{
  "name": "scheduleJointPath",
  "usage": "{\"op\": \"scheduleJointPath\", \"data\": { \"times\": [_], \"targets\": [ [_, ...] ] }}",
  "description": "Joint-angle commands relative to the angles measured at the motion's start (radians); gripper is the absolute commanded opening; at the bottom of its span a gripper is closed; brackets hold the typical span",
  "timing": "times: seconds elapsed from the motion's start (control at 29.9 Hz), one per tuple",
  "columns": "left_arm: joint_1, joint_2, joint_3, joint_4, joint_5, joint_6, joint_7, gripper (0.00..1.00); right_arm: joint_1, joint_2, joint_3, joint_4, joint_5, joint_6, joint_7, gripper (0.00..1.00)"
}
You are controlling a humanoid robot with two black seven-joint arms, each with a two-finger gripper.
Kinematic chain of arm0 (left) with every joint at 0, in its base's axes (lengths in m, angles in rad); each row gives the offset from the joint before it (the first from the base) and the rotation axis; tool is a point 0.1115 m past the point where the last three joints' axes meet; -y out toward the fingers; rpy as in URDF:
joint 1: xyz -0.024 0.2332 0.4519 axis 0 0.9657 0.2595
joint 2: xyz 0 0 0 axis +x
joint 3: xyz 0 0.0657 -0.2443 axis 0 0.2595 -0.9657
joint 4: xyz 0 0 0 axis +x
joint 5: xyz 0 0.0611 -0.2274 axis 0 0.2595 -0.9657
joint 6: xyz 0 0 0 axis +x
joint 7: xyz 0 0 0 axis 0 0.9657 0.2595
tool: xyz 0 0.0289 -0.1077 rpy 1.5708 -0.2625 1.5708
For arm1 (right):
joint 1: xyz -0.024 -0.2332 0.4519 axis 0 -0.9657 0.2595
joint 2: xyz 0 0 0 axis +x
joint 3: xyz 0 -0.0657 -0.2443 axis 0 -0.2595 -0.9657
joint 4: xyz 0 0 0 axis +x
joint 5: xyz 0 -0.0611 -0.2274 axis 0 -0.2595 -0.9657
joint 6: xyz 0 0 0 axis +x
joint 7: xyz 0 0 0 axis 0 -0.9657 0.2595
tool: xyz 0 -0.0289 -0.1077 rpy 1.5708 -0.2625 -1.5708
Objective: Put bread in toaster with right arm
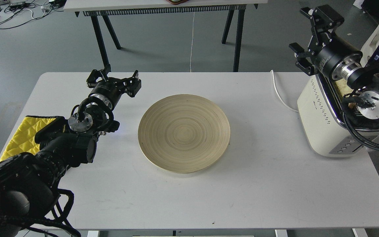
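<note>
The cream-white toaster stands at the table's right edge, with its dotted side towards the plate. A pale speckled piece of bread shows in its top slot, mostly hidden behind my right arm's wrist. My right gripper is open and empty, raised above and behind the toaster's far end, apart from the bread. My left gripper is open and empty, low over the table's left side, to the left of the plate.
A round, empty bamboo plate lies in the middle of the white table. A yellow quilted cloth lies at the left edge under my left arm. The toaster's white cable runs to the back. A black-legged table stands behind.
</note>
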Motion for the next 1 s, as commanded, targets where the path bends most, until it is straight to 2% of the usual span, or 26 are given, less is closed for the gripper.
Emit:
{"op": "scheduleJointPath", "data": {
  "times": [0.0,0.23,0.47,0.97],
  "targets": [
    [0.0,0.0,0.0,0.0,0.0,0.0,-0.001,1.0,-0.072,0.056,0.056,-0.117,0.056,0.163,0.002,0.99],
    [0.0,0.0,0.0,0.0,0.0,0.0,0.001,1.0,-0.118,0.102,0.099,-0.157,0.053,0.262,0.004,0.99],
    [0.0,0.0,0.0,0.0,0.0,0.0,-0.001,1.0,-0.144,0.213,0.101,-0.306,0.051,0.367,0.004,0.99],
    [0.0,0.0,0.0,0.0,0.001,0.0,-0.001,1.0,-0.195,0.339,0.093,-0.45,0.047,0.38,-0.003,0.99]
  ]
}}
